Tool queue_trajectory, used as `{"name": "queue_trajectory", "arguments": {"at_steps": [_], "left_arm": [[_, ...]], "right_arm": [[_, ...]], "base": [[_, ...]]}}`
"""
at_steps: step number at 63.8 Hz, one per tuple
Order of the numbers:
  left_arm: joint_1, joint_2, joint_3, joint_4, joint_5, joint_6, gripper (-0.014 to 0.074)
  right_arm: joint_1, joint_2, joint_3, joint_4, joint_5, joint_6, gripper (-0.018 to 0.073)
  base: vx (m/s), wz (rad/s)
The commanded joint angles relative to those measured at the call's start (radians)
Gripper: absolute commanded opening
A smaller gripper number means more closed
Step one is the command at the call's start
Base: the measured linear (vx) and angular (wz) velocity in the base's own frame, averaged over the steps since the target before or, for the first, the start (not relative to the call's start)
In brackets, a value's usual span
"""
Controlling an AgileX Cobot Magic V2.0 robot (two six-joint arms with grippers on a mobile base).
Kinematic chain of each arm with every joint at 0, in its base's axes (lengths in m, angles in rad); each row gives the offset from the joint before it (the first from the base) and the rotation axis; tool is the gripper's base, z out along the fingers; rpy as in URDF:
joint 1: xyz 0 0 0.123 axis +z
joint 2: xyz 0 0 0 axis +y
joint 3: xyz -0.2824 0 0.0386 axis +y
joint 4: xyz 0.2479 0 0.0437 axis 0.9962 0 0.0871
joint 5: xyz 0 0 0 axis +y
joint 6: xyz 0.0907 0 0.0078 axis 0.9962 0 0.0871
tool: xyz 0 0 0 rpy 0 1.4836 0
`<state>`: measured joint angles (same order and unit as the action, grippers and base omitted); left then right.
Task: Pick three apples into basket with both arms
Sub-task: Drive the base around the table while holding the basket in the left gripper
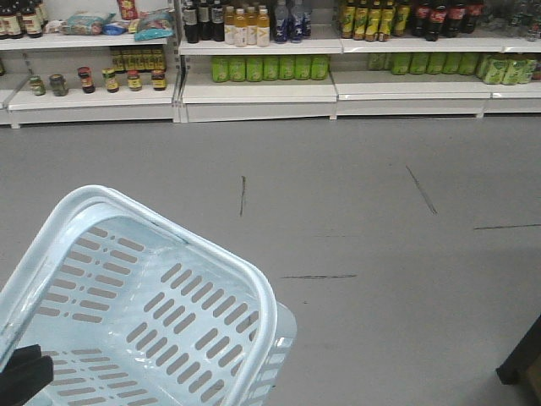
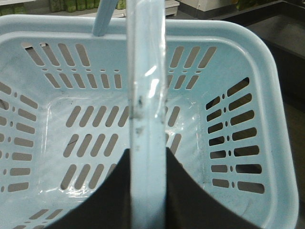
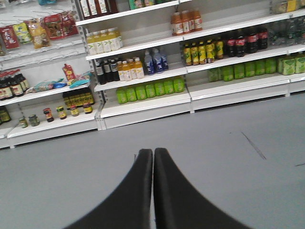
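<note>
The pale blue basket [image 1: 254, 292] hangs tilted at the lower left of the front view, and its slotted inside holds nothing. In the left wrist view the basket [image 2: 267, 67] fills the frame, with its loop handle [image 2: 145, 71] running straight up the middle. My left gripper [image 2: 147, 155] is shut on that handle, one black finger on each side; part of it shows as a black shape [image 1: 25, 372] at the basket's near edge. My right gripper [image 3: 153, 151] is shut on nothing, held over bare grey floor. The apples are out of view.
White shop shelves [image 1: 258, 89] run along the far side, stocked with green bottles [image 1: 269, 68], dark and yellow bottles [image 3: 200, 51] and jars [image 1: 110, 80]. Grey floor [image 1: 363, 220] lies between me and them. A dark object [image 1: 524, 364] stands at the lower right.
</note>
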<state>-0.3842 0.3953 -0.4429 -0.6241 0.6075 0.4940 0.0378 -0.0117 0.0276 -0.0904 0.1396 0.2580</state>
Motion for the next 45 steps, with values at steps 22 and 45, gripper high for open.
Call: {"name": "queue_trajectory", "arguments": {"at_steps": [22,45], "left_arm": [[-0.002,0.006,-0.032,-0.042,-0.093,-0.004,-0.0006],[-0.002,0.006,-0.032,-0.042,-0.093,-0.004,-0.0006]], "right_arm": [[-0.006,-0.013,0.013,-0.011,-0.078,-0.004,-0.0008],[-0.006,-0.013,0.013,-0.011,-0.078,-0.004,-0.0008]], "base": [[0.27,-0.48],[0.19,-0.67]]}}
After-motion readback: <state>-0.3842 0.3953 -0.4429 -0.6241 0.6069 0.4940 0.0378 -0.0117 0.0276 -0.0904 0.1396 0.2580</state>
